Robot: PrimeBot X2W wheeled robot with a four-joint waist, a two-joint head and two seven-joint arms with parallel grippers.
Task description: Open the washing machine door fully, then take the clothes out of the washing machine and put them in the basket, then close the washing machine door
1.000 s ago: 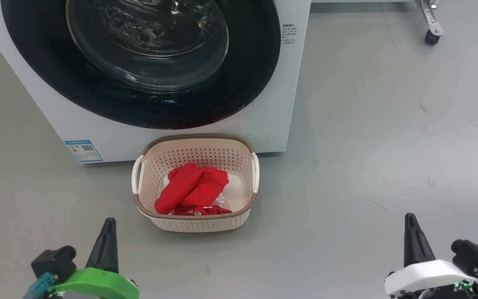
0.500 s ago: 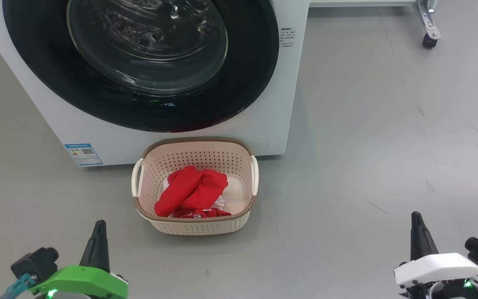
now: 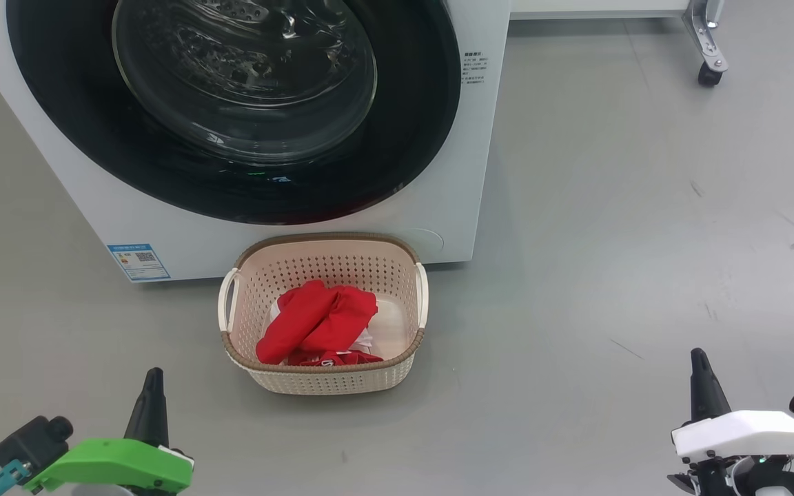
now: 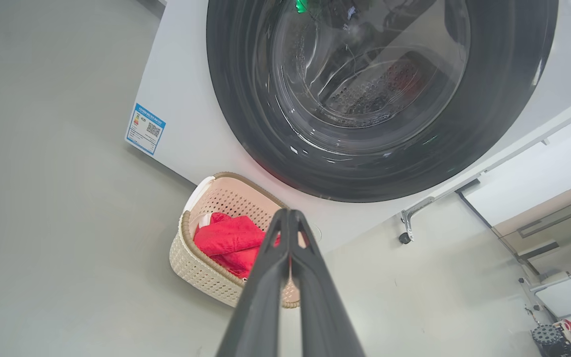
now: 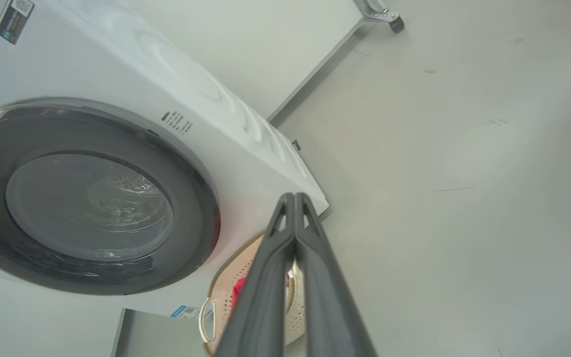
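Cropping at the head view's top edge leaves the upper machine [image 3: 431, 213] and its door [image 3: 411, 151] cut off; the door is shut, a glossy black rim around bulging clear glass. Crumpled red clothes [image 3: 314, 320] are held in the perforated cream basket [image 3: 328, 240], brown-rimmed, set on the grey floor [image 3: 611, 241] just in front of the machine; their lower folds are hidden by its wall. Left fingers [image 3: 150, 410] and right fingers [image 3: 704, 399] are pressed closed, empty, near left and near right.
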